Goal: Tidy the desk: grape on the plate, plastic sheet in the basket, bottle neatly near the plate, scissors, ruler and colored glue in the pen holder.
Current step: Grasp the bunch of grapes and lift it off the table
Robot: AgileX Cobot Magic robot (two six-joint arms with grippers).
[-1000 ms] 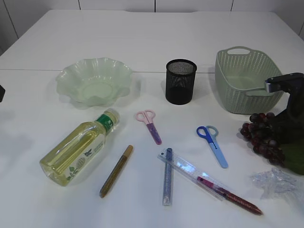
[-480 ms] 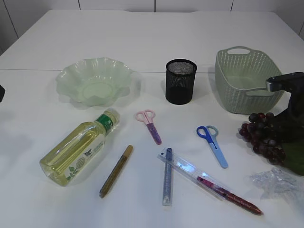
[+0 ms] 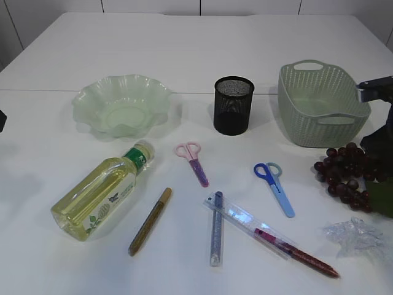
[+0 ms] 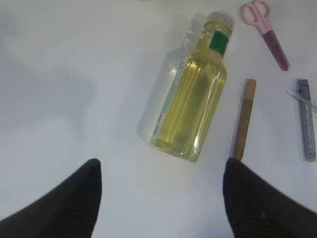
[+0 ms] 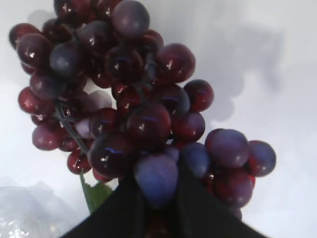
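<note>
You've got the right gripper (image 5: 156, 198) clamped on the dark red grape bunch (image 3: 347, 175), probably lifted near the green basket (image 3: 319, 126); left gripper (image 4: 161, 191) wide open. Everything else remains unsorted.

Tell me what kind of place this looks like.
Probably a desk set up for a tidying test: a white table with a mesh pen holder, scissors, a ruler and glue pens scattered about.

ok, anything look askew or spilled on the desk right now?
No spill. The bottle lies on its side instead of standing. The clear ruler rests across the blue glue stick and the red one. The right gripper is shut on the grapes.
</note>
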